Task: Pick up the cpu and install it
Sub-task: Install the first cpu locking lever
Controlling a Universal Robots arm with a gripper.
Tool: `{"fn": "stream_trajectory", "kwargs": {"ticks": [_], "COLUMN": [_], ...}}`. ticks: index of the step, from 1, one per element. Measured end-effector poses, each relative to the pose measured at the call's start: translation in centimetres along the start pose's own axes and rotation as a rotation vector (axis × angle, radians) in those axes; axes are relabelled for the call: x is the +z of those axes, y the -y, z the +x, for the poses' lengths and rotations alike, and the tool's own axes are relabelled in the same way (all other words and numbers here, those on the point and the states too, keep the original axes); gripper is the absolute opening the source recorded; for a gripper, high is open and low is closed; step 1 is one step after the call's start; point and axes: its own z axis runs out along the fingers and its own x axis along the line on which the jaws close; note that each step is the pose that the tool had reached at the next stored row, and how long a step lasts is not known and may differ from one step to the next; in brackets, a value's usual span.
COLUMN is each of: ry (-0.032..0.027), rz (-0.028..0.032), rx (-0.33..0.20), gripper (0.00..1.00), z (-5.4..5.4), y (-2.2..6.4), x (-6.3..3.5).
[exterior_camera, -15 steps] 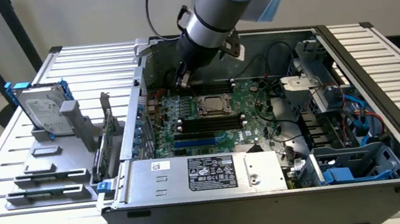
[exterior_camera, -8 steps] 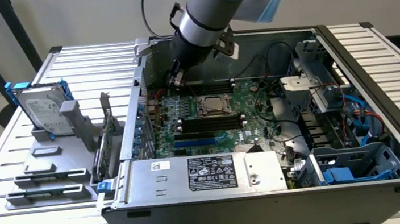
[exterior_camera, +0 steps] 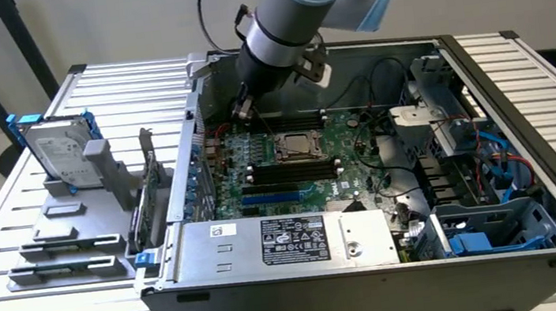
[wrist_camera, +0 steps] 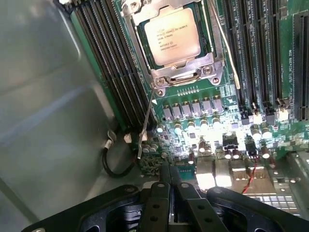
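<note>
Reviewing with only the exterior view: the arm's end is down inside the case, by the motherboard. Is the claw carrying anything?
Observer: No. The wrist view shows the claw shut, with nothing in it.
Operator: Then where is the cpu?
Observer: The cpu lies flat in its socket, printed silver top facing up.
Operator: Is the claw touching it?
Observer: No. Its tips are apart from the cpu, by the row of small grey components beside the socket.

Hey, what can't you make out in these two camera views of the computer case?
- Wrist view: print on the cpu, too small to read.
- Wrist view: the tool, its body cut off by the frame edge.
- Exterior view: power supply label text, too small.
</note>
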Motion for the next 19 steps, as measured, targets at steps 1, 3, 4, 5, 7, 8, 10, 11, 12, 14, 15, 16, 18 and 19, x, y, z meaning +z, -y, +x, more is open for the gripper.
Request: {"fn": "stream_trajectory", "kwargs": {"ticks": [1, 3, 4, 5, 7, 8, 10, 11, 12, 14, 15, 16, 18, 19], "ry": [-0.0075, -0.0231, -0.0303, -0.038, -0.0526, -0.0587, -0.0697, -0.0752, -0.0803, -0.0887, -0.092, -0.0948, -0.1011, -0.1043], "rz": [-0.004, -0.0124, -0.0164, -0.0206, -0.0284, -0.0316, -0.0376, -0.0404, -0.0425, -0.0455, -0.0471, -0.0486, -0.0532, -0.0559], "rx": [0.016, 0.049, 0.065, 0.081, 0.112, 0.125, 0.147, 0.155, 0.162, 0.174, 0.179, 0.184, 0.196, 0.201], "gripper": [0.11, 0.11, 0.11, 0.11, 0.11, 0.11, 0.11, 0.11, 0.11, 0.11, 0.11, 0.11, 0.11, 0.11], "z": [-0.02, -0.06, -0.08, -0.1, -0.14, -0.16, -0.2, -0.2, -0.21, -0.25, -0.28, -0.3, -0.32, -0.33], "y": [-0.04, -0.11, -0.14, -0.18, -0.27, -0.31, -0.37, -0.37, -0.35, -0.26, -0.2, -0.15, -0.08, -0.06], "x": [0.08, 0.24, 0.31, 0.39, 0.57, 0.65, 0.79, 0.82, 0.83, 0.86, 0.88, 0.89, 0.92, 0.93]}}
